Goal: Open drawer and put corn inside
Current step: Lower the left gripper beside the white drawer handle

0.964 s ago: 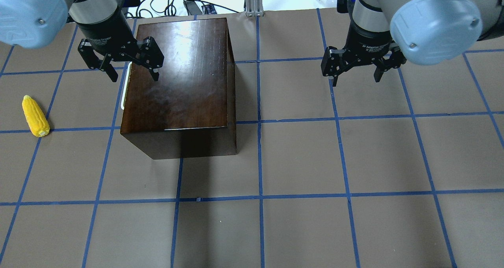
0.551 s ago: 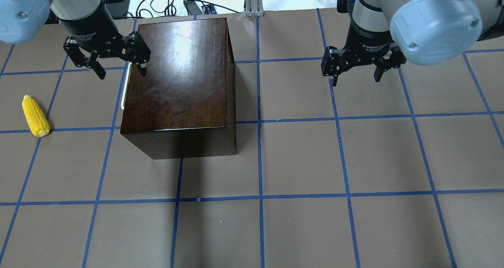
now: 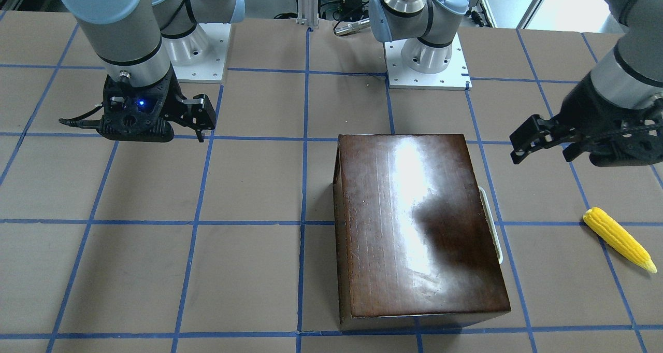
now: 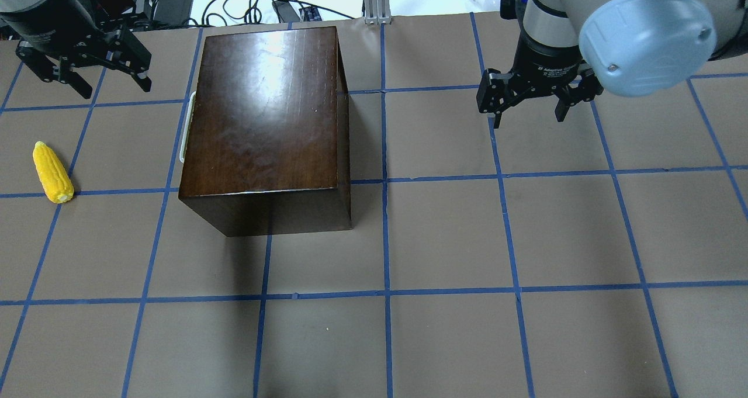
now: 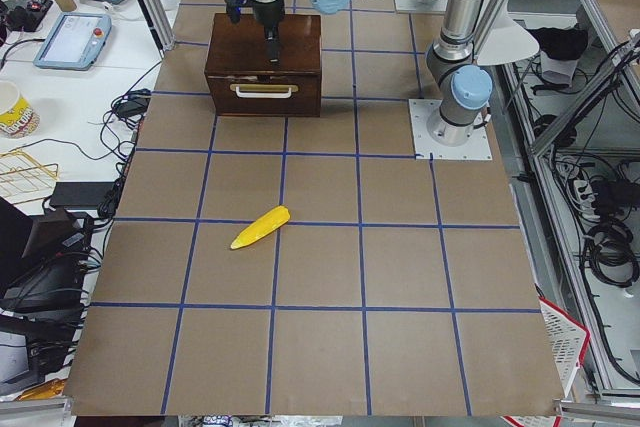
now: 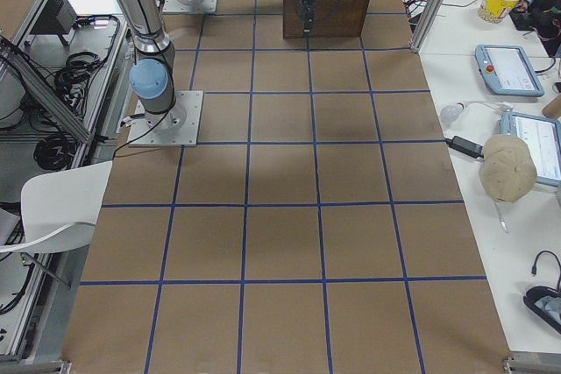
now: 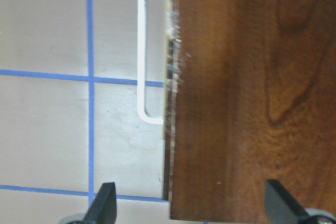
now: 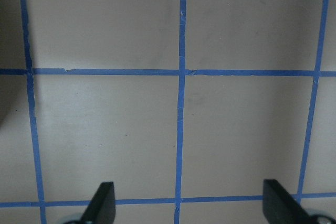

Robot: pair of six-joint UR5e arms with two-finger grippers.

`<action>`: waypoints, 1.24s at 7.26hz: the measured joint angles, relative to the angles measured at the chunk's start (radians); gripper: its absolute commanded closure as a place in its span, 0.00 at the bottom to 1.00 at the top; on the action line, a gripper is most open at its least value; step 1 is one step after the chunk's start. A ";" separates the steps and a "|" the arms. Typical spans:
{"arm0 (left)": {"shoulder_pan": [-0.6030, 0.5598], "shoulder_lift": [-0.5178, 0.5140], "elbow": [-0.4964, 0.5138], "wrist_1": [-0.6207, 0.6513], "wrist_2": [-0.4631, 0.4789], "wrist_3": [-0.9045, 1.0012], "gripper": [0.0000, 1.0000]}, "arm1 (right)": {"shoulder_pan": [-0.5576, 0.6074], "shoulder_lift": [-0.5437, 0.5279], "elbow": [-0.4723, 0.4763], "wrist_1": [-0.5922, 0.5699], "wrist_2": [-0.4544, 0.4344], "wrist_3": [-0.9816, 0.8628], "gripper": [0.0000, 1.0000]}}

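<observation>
The glossy dark-brown box [image 4: 263,111] stands left of the table's middle. Its drawer is shut; the front panel [image 5: 264,97] faces the robot's left and carries the cream handle [image 4: 185,126], which also shows in the left wrist view [image 7: 140,77]. The yellow corn [image 4: 52,173] lies on the table left of the box, and shows in the front-facing view [image 3: 619,239] too. My left gripper [image 4: 116,90] is open and empty, up in the air beyond the handle side of the box, between box and corn. My right gripper [image 4: 528,120] is open and empty over bare table far right of the box.
The table [image 4: 444,240] is brown with a blue tape grid. Cables and a metal post [image 4: 374,0] lie past its far edge. The two arm bases [image 3: 427,57] stand at the robot's side.
My left gripper has moved left and toward the table's far edge, off the box's handle-side edge, still open. The box, the corn and the right gripper have not moved.
</observation>
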 measured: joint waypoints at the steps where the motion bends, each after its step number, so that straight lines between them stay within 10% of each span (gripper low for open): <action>1: 0.057 -0.015 -0.002 0.011 -0.030 0.080 0.00 | 0.000 0.000 0.000 0.000 0.000 0.000 0.00; 9: 0.130 -0.213 -0.059 0.134 -0.240 0.310 0.00 | 0.000 0.000 0.000 0.000 0.001 0.000 0.00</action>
